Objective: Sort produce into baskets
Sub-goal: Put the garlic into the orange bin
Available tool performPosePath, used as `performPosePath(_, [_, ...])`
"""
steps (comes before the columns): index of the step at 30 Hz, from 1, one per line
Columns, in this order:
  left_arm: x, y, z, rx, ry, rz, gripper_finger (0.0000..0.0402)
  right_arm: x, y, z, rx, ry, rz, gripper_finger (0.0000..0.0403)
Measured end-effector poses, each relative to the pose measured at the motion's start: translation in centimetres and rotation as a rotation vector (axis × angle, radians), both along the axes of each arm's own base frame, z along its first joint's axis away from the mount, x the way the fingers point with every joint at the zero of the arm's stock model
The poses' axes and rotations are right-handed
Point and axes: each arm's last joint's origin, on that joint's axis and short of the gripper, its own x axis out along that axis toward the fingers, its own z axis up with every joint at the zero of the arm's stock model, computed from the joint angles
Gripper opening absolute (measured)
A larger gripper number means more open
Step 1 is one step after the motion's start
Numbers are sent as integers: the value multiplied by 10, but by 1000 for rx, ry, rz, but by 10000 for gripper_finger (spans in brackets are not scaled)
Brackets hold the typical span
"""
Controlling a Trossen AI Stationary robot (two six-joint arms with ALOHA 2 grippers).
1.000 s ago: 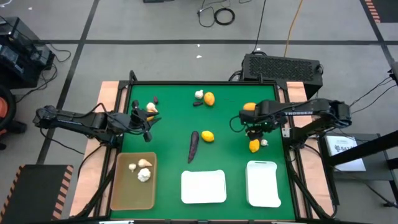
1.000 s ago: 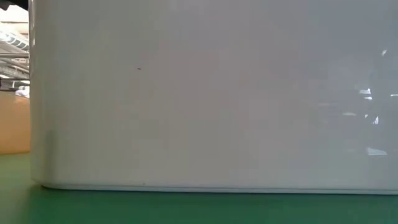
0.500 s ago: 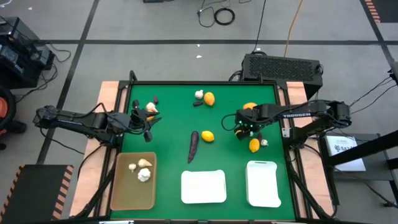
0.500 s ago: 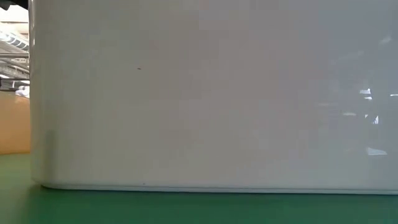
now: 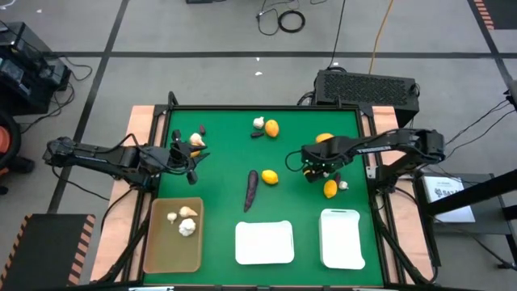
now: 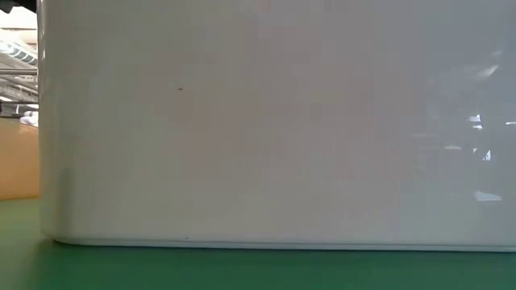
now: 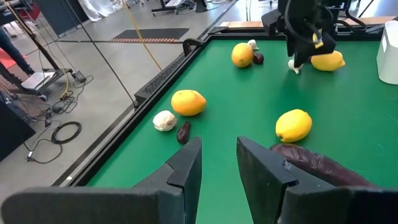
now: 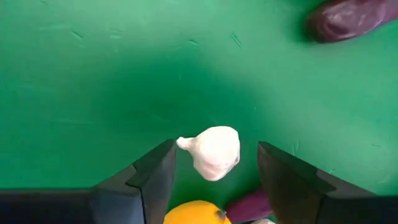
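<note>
My right gripper [image 5: 310,170] is open, low over the green mat right of a yellow citrus [image 5: 270,177]. In the right wrist view its fingers [image 8: 216,149] stand on either side of a whitish bulb [image 8: 211,152] without touching it. An orange fruit [image 5: 329,189] and another bulb [image 5: 342,185] lie just beyond it toward the right edge. A long purple piece [image 5: 250,190] lies mid-table. My left gripper [image 5: 192,160] waits at the table's left, narrowly open and empty [image 7: 219,146]. The tan tray [image 5: 172,250] holds three bulbs; two white trays [image 5: 264,242] [image 5: 342,238] stand beside it.
An orange fruit [image 5: 271,128], a bulb [image 5: 258,123] and a small purple piece [image 5: 256,134] lie at the far middle. Another orange fruit [image 5: 325,139] lies by my right arm, a bulb [image 5: 196,140] near my left gripper. A white tray wall [image 6: 258,121] fills the low view.
My right gripper has gone toward the table's left edge, from above the orange fruit and bulb near the right white tray to a spot nearer the yellow citrus. That fruit and bulb have stayed where they were.
</note>
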Motion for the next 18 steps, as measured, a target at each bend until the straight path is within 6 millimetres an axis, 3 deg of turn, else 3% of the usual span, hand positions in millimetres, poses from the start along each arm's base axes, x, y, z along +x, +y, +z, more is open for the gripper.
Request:
performPosePath(11, [0, 0, 0, -2, -2, 1, 109, 2, 0, -10, 34, 48, 23, 210])
performPosePath(18, [0, 0, 0, -2, -1, 1, 109, 3, 0, -10, 34, 47, 48, 152])
